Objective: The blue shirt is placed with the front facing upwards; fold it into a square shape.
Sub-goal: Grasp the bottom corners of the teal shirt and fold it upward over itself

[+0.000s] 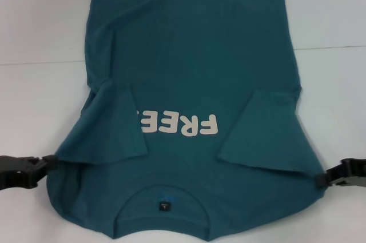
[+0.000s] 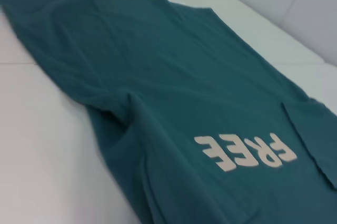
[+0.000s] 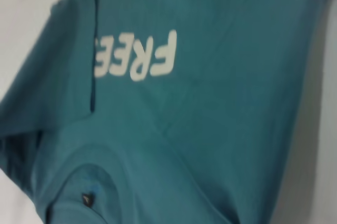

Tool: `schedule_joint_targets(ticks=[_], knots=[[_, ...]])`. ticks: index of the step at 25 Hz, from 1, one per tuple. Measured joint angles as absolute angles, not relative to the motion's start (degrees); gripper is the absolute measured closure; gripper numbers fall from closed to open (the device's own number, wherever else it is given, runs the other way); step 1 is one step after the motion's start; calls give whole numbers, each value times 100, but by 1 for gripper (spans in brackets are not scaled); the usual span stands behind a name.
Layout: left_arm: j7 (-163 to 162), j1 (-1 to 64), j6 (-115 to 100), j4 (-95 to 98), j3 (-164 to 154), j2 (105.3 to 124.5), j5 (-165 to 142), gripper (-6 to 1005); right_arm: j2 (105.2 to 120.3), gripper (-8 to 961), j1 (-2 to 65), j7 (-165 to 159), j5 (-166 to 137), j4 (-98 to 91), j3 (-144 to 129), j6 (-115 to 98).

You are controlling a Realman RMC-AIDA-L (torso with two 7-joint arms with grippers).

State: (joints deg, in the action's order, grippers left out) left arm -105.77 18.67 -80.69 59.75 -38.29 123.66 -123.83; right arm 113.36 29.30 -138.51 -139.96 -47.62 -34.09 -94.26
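I see one dark teal-blue cotton T-shirt (image 1: 194, 77), collar near, hem far, both sleeves folded inward; left gripper (image 1: 48, 164) and right gripper (image 1: 321, 179) fingers clamp its edges.

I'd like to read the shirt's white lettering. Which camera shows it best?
The head view: the white lettering on the blue shirt sits central, one end under a folded sleeve. Both wrist views show it slanted.
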Motion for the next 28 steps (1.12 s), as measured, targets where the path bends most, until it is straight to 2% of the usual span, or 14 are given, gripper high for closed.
schedule_joint_targets(ticks=[19,28], knots=[[-10834,1462,-8698,5909,-3034,12350,-12439,998,11243,893,2349,-13115,-13847,-4701,-2344,-10023],[-10845,1350,-9278,5862,-2801,12389,-12399,997,11332,888,2253,-12826,-13842,-4695,-2084,-10416]])
